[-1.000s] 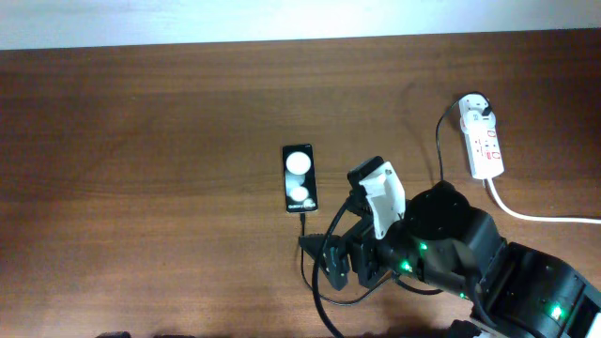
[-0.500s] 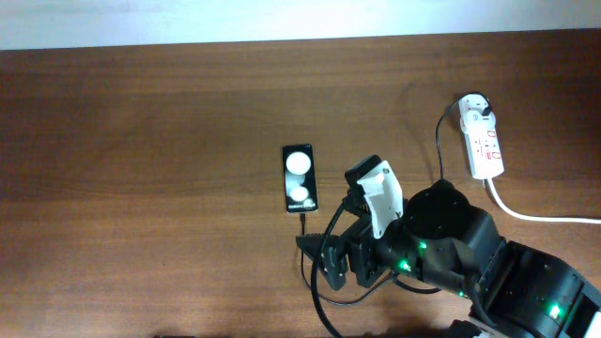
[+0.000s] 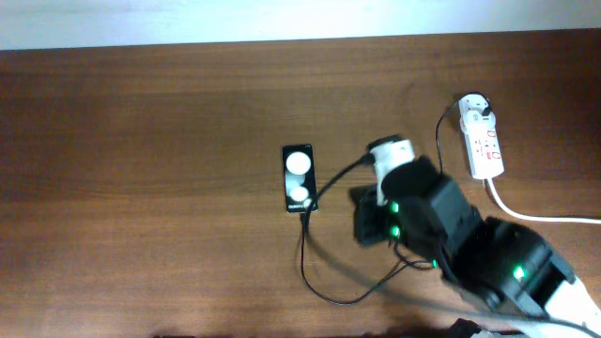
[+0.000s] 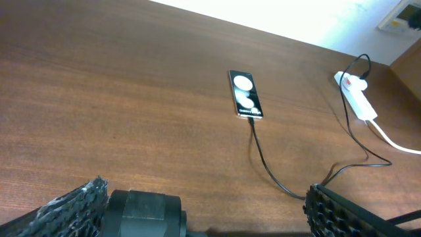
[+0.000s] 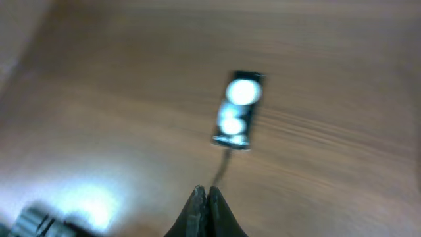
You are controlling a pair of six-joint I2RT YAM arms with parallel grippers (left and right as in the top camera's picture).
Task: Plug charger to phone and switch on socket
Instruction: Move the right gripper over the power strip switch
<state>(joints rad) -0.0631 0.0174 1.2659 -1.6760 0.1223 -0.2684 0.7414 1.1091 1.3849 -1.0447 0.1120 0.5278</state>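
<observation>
Across the right wrist view, motion blur softens everything: the phone (image 5: 238, 110) reads only as a dark slab with two bright spots, and the charger (image 5: 222, 168) as a faint line leaving its near end. From overhead, the right arm (image 3: 451, 235) covers its own fingertips and part of the charger's loop. The cable meets the phone's near short edge in the left wrist view, but whether the plug tip is fully seated cannot be told. The switch positions on the socket (image 3: 484, 141) are too small to read.

The right gripper (image 5: 206, 209) has its fingers pressed together with nothing between them, and it points toward the phone from above the table (image 3: 141, 188). The left gripper (image 4: 207, 194) sits low at the bottom edge of its own view, well apart from the phone. Its fingers (image 4: 72, 207) are spread wide and hold nothing.

The phone lies flat at mid-table. The socket lies at the far right, with the charger's white end in its far end.

Compared with one second ago, the right arm has swung from in front of the phone toward the back right, uncovering more of the cable loop. Phone and socket are unchanged.
</observation>
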